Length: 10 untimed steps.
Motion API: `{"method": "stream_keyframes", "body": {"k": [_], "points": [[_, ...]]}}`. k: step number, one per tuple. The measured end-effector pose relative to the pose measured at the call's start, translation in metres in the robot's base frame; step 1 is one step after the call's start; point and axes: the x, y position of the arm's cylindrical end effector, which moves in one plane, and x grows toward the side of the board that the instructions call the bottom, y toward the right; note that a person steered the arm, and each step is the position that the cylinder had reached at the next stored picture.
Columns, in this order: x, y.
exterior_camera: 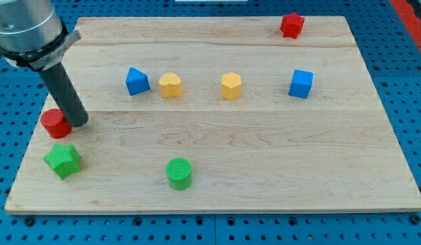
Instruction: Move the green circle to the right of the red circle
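The green circle (178, 173) stands near the view's bottom, left of centre. The red circle (55, 123) stands at the view's left edge of the board. My tip (78, 123) rests right beside the red circle, on its right side, touching or nearly touching it. The green circle lies well to the right of and below my tip.
A green star (63, 160) lies just below the red circle. A blue triangle (137, 81), a yellow heart (171, 85), a yellow hexagon (231, 86) and a blue cube (300, 84) form a row across the middle. A red star (291, 24) sits at the top right. The wooden board (265, 150) lies on a blue pegboard.
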Motion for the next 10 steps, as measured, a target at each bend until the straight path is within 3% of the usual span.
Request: {"method": "stream_keyframes", "body": {"k": [1,3,4,5,7,9,10], "points": [[0.0,0.111],[0.139,0.262],[0.15,0.222],[0.12,0.181],[0.102,0.086],[0.059,0.1],[0.059,0.148]]}}
